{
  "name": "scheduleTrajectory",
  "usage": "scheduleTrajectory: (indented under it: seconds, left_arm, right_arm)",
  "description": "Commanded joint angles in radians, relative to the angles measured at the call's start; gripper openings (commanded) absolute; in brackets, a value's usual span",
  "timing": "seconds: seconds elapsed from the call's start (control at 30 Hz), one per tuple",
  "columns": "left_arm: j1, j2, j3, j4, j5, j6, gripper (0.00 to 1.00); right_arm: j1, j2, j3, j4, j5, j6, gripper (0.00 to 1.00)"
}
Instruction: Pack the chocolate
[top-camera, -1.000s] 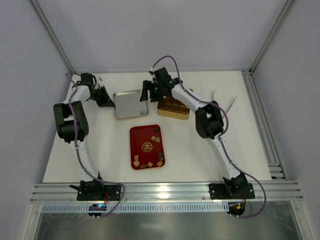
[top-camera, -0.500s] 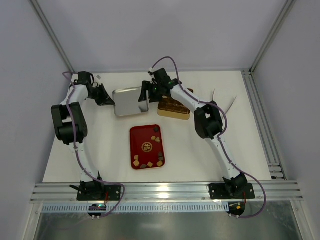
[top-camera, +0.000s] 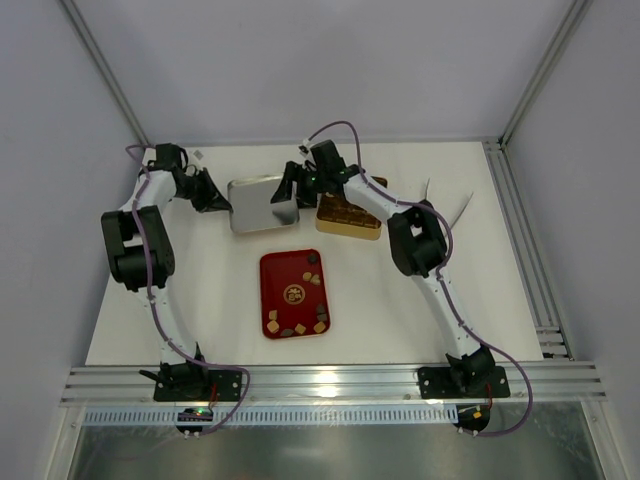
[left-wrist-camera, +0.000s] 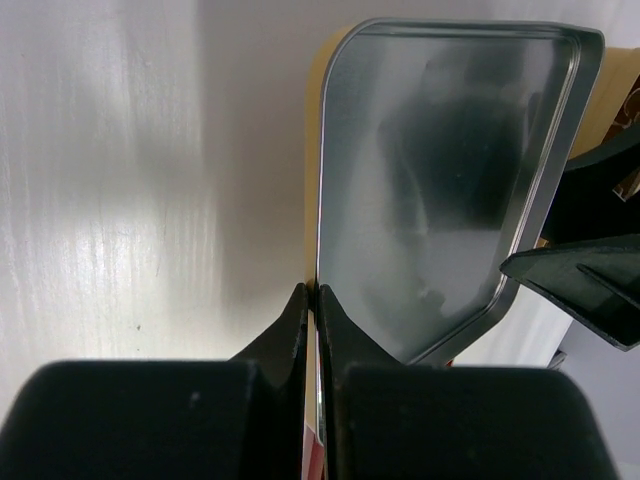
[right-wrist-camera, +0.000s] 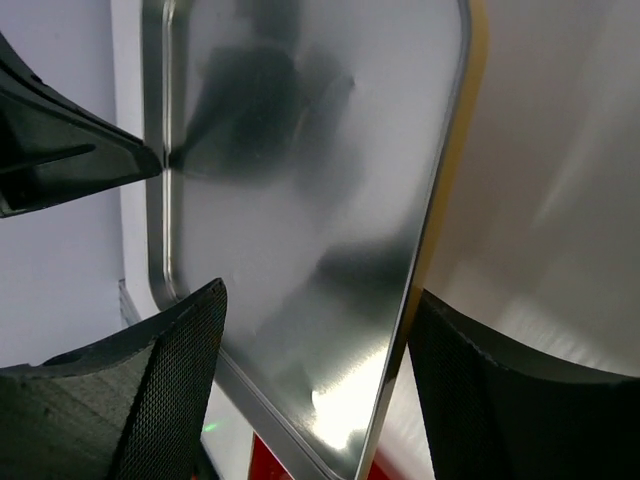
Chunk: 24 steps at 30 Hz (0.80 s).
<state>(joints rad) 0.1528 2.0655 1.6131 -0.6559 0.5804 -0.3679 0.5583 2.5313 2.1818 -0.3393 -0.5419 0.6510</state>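
Several pieces of chocolate (top-camera: 320, 313) lie on the red tray (top-camera: 283, 267), with a round gold emblem (top-camera: 295, 293) in the middle. More sit in the gold tin (top-camera: 350, 228). My left gripper (top-camera: 220, 203) (left-wrist-camera: 317, 296) is shut on the left rim of the silver lid (top-camera: 258, 203) (left-wrist-camera: 440, 170), which hangs tilted above the table. My right gripper (top-camera: 288, 193) (right-wrist-camera: 315, 335) is open, its fingers (right-wrist-camera: 170, 390) standing wide on either side of the lid's (right-wrist-camera: 310, 170) other end. I cannot tell whether they touch its edges.
The gold tin stands just right of the lid, partly under my right arm (top-camera: 375, 205). The back wall runs close behind both grippers. An aluminium rail (top-camera: 330, 382) runs along the near edge. A sliver of the red tray (right-wrist-camera: 270, 465) shows below the lid.
My right gripper has slid left over the lid's right end. The left arm has barely moved, still holding the lid.
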Motion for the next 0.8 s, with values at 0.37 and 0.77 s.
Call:
scheduleTrajectory:
  seconds: [0.37, 0.77]
  left_arm:
    - [0.005, -0.11, -0.027, 0.027, 0.084, -0.022, 0.0]
    - [-0.027, -0.174, -0.05, 0.027, 0.019, 0.001, 0.28]
  right_arm:
    - [-0.024, -0.086, -0.048, 0.261, -0.178, 0.239, 0.44]
    - [-0.041, -0.17, -0.14, 0.367, -0.201, 0.326, 0.06]
